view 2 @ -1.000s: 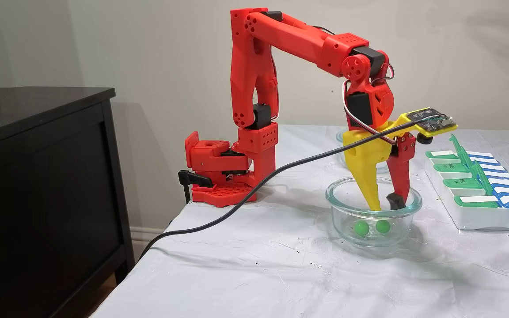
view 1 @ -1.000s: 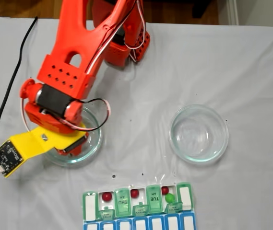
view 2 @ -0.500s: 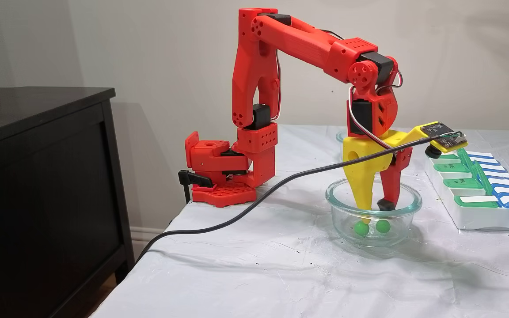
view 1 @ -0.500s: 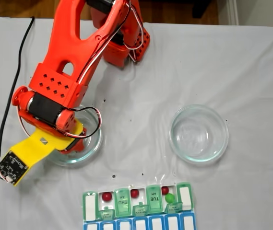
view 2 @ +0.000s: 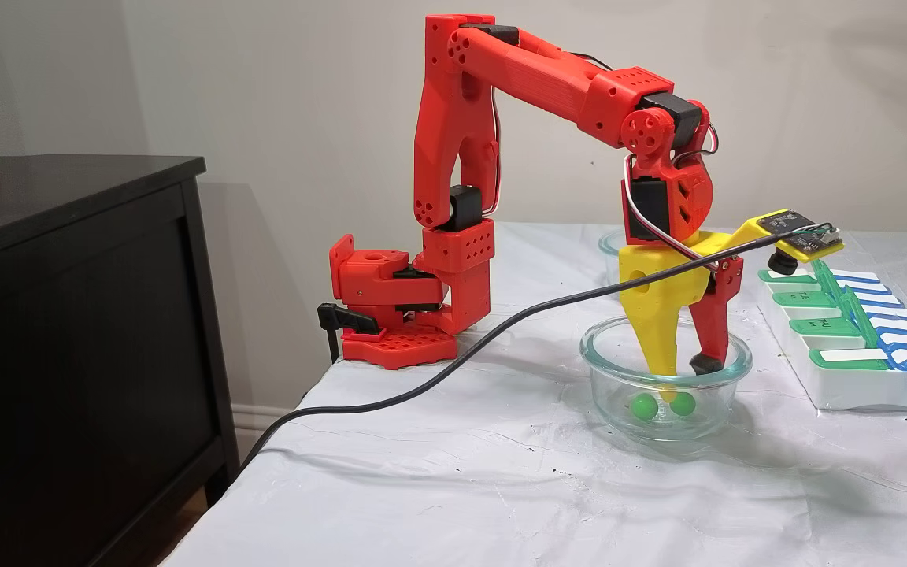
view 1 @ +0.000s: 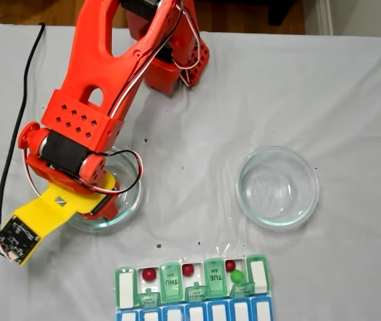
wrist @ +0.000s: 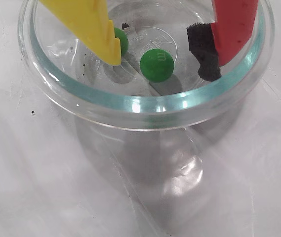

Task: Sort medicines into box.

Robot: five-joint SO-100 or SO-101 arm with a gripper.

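Sorting looks over halfway done: in a fixed view the box (view 1: 193,286) already holds three dark red pills (view 1: 150,274) and one green pill (view 1: 237,276), while two green pills (wrist: 156,64) lie in the glass dish (wrist: 145,106) at the left. The gripper (wrist: 165,61) reaches down into that dish with its jaws spread wide and empty. In the wrist view one green pill sits in the gap between the fingers, while the other is tucked just behind the yellow finger (wrist: 93,27), half hidden.

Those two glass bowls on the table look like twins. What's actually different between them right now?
The left glass dish holds two green pills, while the right glass dish holds nothing. The gripper reaches down, open, into the left dish; the right dish stands apart from the arm. Both are round, clear, and look about the same size in the top-down fixed view.
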